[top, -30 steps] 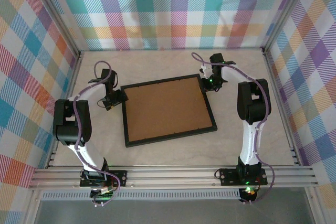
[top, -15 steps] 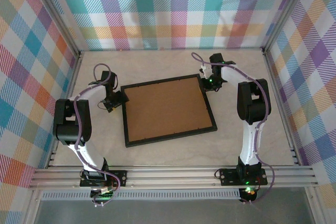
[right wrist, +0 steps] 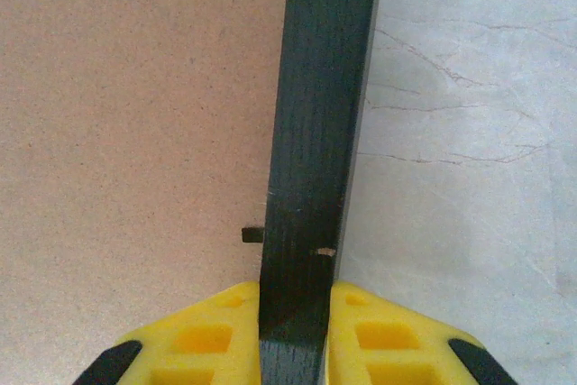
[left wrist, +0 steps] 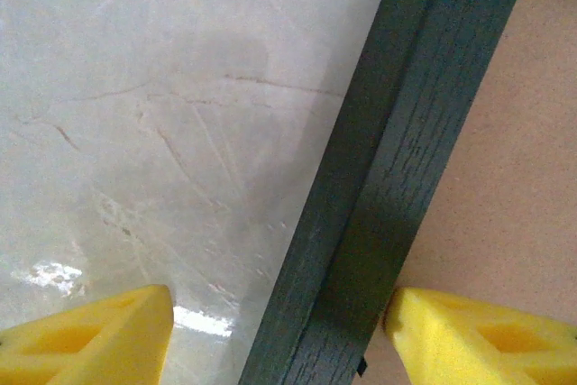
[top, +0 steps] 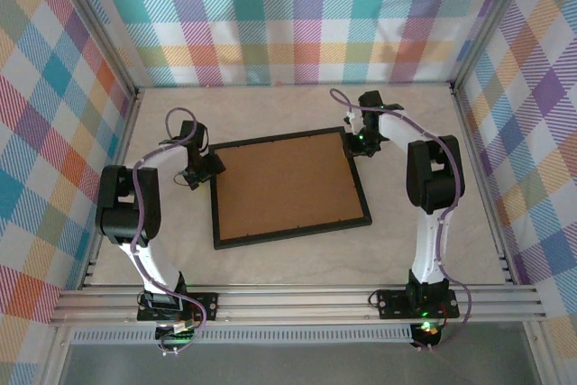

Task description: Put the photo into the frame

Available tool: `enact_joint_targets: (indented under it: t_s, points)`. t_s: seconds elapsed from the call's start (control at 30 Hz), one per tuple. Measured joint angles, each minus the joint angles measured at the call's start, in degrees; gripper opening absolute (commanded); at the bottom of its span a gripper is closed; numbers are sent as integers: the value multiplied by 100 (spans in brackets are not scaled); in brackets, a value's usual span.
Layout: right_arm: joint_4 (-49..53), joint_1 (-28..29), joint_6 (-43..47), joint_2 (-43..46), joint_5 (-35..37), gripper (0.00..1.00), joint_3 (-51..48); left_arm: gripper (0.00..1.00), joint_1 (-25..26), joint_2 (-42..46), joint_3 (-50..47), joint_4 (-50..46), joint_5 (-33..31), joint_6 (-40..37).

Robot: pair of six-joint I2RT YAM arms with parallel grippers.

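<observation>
While right jaws pinch the frame (top: pixel 288 188), brown back up, left jaws straddle its rim, spread.

Pale marbled tabletop (top: pixel 270 105); plaid walls (top: pixel 297 15) around it.

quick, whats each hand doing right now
left hand: open, its fingers either side of the frame rail, not gripping
right hand: closed on the frame's opposite rail

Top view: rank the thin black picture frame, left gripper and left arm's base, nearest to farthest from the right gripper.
1. thin black picture frame, clamped by the right gripper.
2. left gripper, over the frame's left rail.
3. left arm's base, near-left table edge.
</observation>
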State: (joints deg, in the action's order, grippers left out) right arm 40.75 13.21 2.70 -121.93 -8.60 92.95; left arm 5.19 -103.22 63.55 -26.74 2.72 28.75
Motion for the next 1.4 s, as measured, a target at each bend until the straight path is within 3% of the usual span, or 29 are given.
enact_joint_targets:
  t_s: [0.47, 0.73, 0.97, 1.4]
  points:
    - [68, 48, -59, -13, 186, 20, 55, 77, 162, 216, 575, -861, -131, -308]
    - [68, 55, -59, -13, 199, 20, 57, 77, -254, 879, 393, -874, -195, -328]
    - [68, 55, -61, -13, 197, 20, 57, 78, -289, 645, -116, -765, -149, -323]
    - [68, 55, -61, -13, 197, 20, 57, 78, -289, 330, -42, -590, -68, -332]
